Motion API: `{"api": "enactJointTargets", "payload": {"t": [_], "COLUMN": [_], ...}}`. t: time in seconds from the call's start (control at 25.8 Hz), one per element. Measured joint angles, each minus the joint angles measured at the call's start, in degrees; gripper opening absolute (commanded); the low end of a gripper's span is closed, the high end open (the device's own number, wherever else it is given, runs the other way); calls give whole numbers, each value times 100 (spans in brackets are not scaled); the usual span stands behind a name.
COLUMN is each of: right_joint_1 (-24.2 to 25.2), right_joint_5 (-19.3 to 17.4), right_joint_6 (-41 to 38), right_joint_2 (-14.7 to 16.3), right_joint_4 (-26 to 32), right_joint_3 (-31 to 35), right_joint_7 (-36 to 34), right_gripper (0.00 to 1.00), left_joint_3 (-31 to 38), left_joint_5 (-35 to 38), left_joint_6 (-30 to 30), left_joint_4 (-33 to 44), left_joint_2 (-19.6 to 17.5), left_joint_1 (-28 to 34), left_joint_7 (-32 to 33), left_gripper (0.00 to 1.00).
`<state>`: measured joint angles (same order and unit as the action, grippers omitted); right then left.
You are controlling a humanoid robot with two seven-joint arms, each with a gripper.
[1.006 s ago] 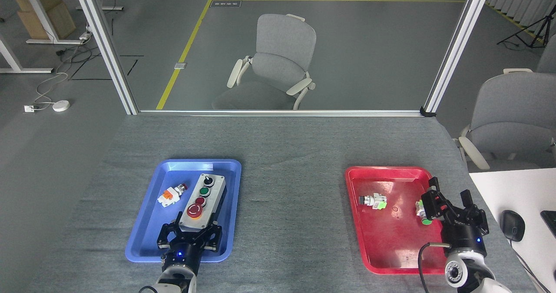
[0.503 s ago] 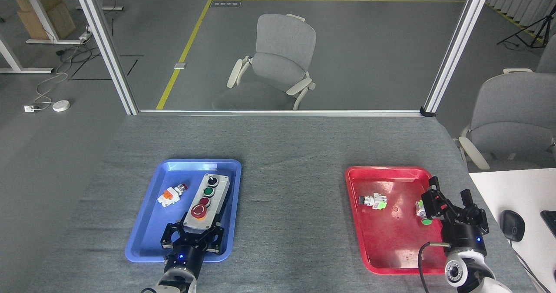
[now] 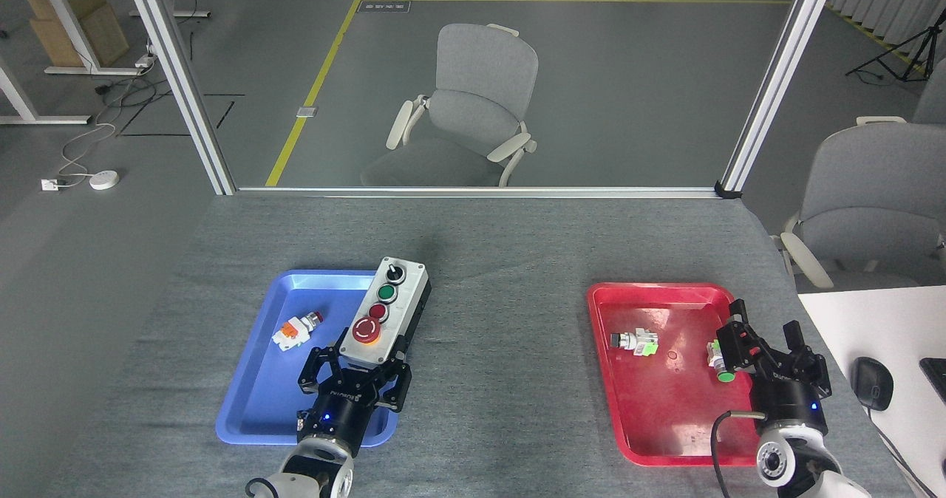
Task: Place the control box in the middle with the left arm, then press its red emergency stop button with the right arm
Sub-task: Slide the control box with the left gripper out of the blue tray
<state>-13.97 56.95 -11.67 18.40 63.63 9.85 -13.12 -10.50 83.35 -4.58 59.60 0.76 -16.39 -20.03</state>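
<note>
The control box [image 3: 384,309] is a long light-grey box on a black base, with a black knob, a green button and two red buttons in a row. My left gripper [image 3: 356,369] is shut on its near end and holds it raised over the right rim of the blue tray [image 3: 259,402]. The box's far end overhangs the tray's back right corner. My right gripper [image 3: 765,343] stands open over the right part of the red tray [image 3: 650,409], far from the box, with nothing between its fingers.
A small white-and-orange switch part [image 3: 294,329] lies in the blue tray. In the red tray lie a black-tipped switch part [image 3: 634,341] and a green-capped one [image 3: 720,361]. A grey cloth [image 3: 502,261] covers the table. A mouse [image 3: 872,383] sits on a white desk at right.
My left gripper has lifted the control box and carried it up and to the right, from inside the blue tray to over its right rim. The right arm has not moved.
</note>
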Motion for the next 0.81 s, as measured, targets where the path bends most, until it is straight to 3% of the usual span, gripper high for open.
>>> {"api": "enactJointTargets", "payload": {"t": [0.27,0.81], "right_joint_1": [-9,-22], "right_joint_5": [-1,-9], "right_joint_6": [0,7], "right_joint_2": [-30,-18], "right_joint_4": [0,0], "right_joint_3": [8,17], "right_joint_7": [-5,-21], "right_gripper": [99,99], "left_joint_3": [-793,-1774], "left_joint_5": [58,-327], "left_joint_6": [46,805], "left_joint_4": [82,-457], "left_joint_2": [635,732], "left_joint_1": [-89,-258], "left_joint_7": [429,968], "left_gripper": [0,0]}}
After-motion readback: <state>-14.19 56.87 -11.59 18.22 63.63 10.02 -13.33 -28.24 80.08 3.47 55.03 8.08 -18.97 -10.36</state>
